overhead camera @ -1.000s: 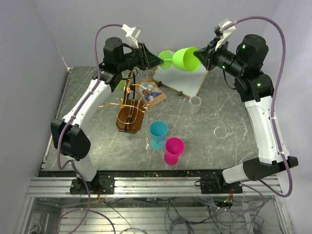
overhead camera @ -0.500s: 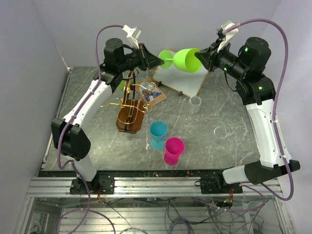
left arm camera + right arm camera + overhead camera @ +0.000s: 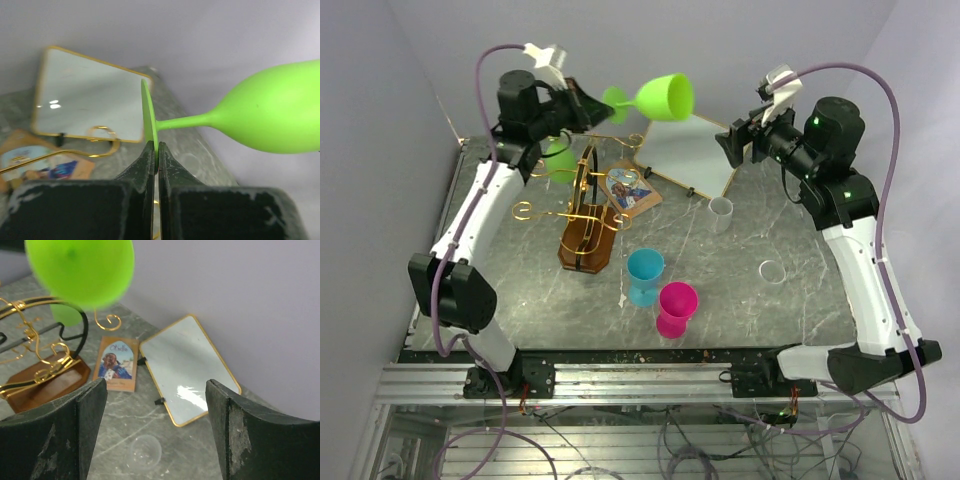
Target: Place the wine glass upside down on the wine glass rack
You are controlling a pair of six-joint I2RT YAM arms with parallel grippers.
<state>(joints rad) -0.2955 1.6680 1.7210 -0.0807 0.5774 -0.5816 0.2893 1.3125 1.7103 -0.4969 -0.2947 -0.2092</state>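
Green: two wine glasses point(image 3: 665, 97), one by its foot in clamped left tool point(image 3: 156, 151); right tool point(image 3: 155, 386) wide, empty; one gold rack point(image 3: 586, 214).

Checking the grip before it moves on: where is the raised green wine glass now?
Top view: the green wine glass lies sideways in the air at the back middle, beyond the wine glass rack, its foot pinched between the left fingers.

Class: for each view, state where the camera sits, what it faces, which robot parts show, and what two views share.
Top external: above and behind the bases, facing down; both arms show.
Left wrist: along the shut left gripper pinching the wine glass foot.
Right wrist: past the open right gripper toward the wine glass rack.
All share the wine glass.
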